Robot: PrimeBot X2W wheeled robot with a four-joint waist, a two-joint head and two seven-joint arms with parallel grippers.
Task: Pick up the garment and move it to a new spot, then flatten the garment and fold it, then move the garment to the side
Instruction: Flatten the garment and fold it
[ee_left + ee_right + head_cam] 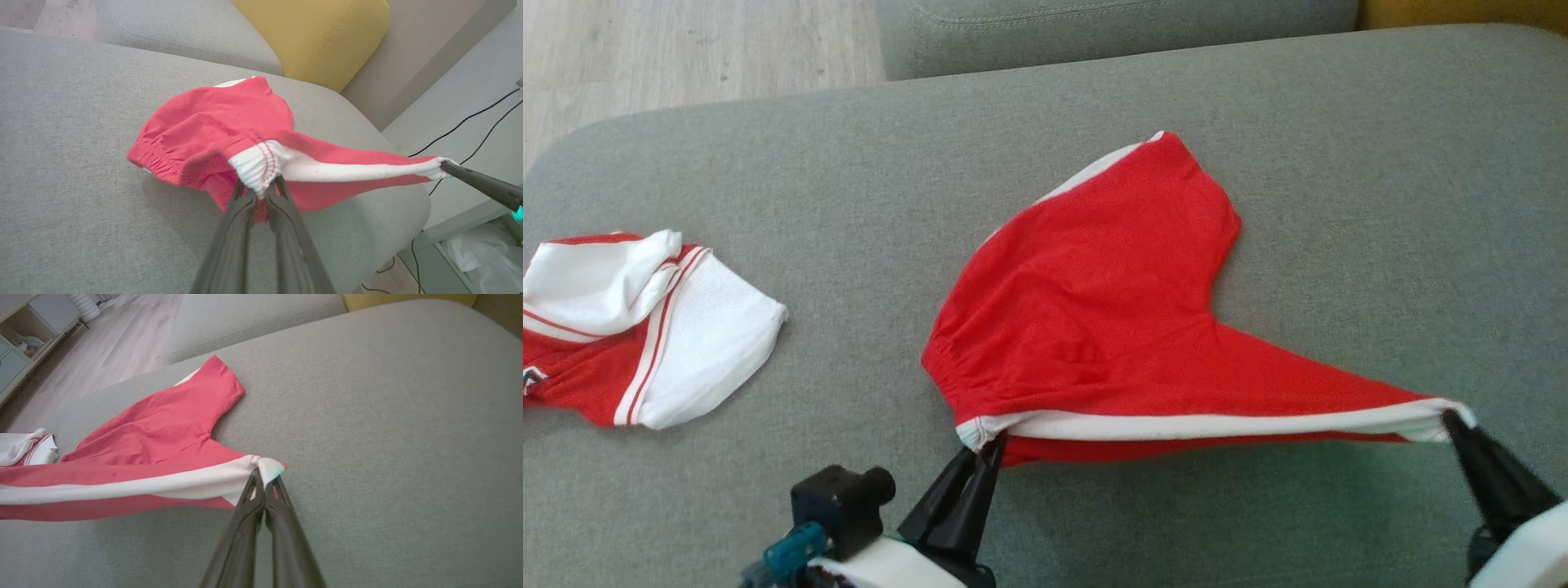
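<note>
left hand (990, 447): fingers pressed together, pinching one white-trimmed corner of the red garment (1094, 310).
right hand (1450, 418): fingers pressed together, pinching the other end of the same white band.
red garment: band pulled taut between both hands, the rest trailing beyond them on the grey sofa seat (849, 163).
red-and-white garment (645, 327): crumpled on the seat, well left of the left hand.
yellow cushion (318, 36): beyond the seat, far from the left hand.
cables (470, 118): past the seat edge, behind the right hand.
</note>
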